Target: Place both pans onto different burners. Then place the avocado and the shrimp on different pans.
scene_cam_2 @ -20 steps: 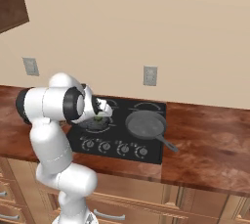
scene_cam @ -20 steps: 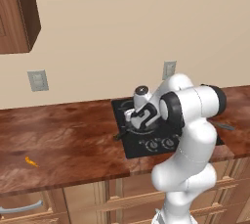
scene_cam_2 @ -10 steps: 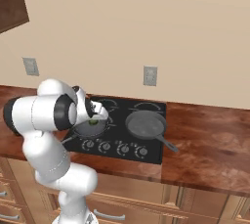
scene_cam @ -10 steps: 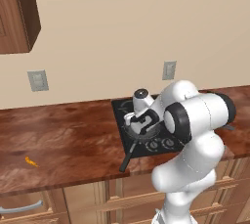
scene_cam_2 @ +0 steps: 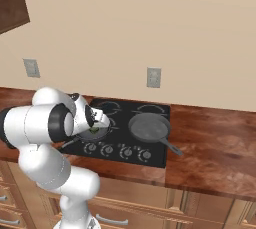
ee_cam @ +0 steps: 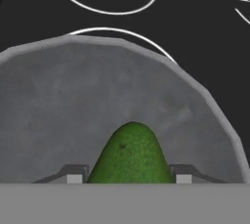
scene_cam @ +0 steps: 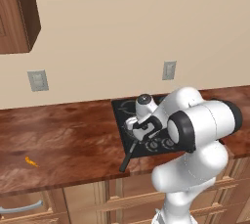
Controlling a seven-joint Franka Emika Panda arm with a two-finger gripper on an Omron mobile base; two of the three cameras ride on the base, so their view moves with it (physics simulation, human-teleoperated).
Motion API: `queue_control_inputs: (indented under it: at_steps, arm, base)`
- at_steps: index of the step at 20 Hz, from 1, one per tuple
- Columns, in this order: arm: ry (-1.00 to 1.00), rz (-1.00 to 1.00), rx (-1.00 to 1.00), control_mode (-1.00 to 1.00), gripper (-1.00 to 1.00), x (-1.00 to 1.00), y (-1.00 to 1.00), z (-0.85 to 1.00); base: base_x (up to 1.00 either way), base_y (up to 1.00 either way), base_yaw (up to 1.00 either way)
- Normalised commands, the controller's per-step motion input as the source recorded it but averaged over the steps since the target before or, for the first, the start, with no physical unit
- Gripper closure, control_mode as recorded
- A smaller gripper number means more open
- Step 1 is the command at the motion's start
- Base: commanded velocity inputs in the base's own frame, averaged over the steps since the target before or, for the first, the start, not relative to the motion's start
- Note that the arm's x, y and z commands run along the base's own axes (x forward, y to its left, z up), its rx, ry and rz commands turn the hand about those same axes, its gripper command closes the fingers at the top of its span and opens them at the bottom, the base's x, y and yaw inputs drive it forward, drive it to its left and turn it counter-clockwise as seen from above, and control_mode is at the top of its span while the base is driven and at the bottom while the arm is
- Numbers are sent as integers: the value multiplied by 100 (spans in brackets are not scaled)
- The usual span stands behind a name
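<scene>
We see the avocado [ee_cam: 131, 154] gripped between the fingertips [ee_cam: 74, 175] of the gripper [ee_cam: 129, 178], over the left pan [ee_cam: 58, 105] on its burner [ee_cam: 122, 34]. The second pan [scene_cam_2: 149, 126] occupies another burner; the shrimp [scene_cam: 31, 161] lies on the counter [scene_cam: 63, 140], well apart.

1. Table [scene_cam: 68, 145]: polished reddish-brown stone look, mottled, with a slight sheen.
2. Cooktop [scene_cam_2: 150, 110]: flat black glass, smooth, marked with thin pale burner rings [ee_cam: 105, 5].
3. Near pan [ee_cam: 73, 100]: dull grey metal, matt, faintly mottled inside; a paler rim is seen.
4. Far pan [scene_cam_2: 148, 126]: the same matt dark grey, with a thin grey handle.
5. Avocado [ee_cam: 132, 154]: bright green skin, finely pebbled, one darker speck noted.
6. Shrimp [scene_cam: 31, 161]: orange; the surface is too small to judge.
7. Cabinets [scene_cam: 73, 203]: mid-brown wood, satin finish.
8. Wall [scene_cam_2: 200, 38]: plain beige, matt.
</scene>
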Motion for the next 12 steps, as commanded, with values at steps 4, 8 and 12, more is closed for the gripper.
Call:
queue_control_inputs:
  at_steps: [4,8,12]
  arm:
    - [0,0,0,-100,-100,0,0,0]
    - [0,0,0,-100,-100,0,-1,0]
    - [-9,0,0,-100,-100,-11,0,51]
  base:
    - [0,0,0]
    - [0,0,0]
    - [0,0,0]
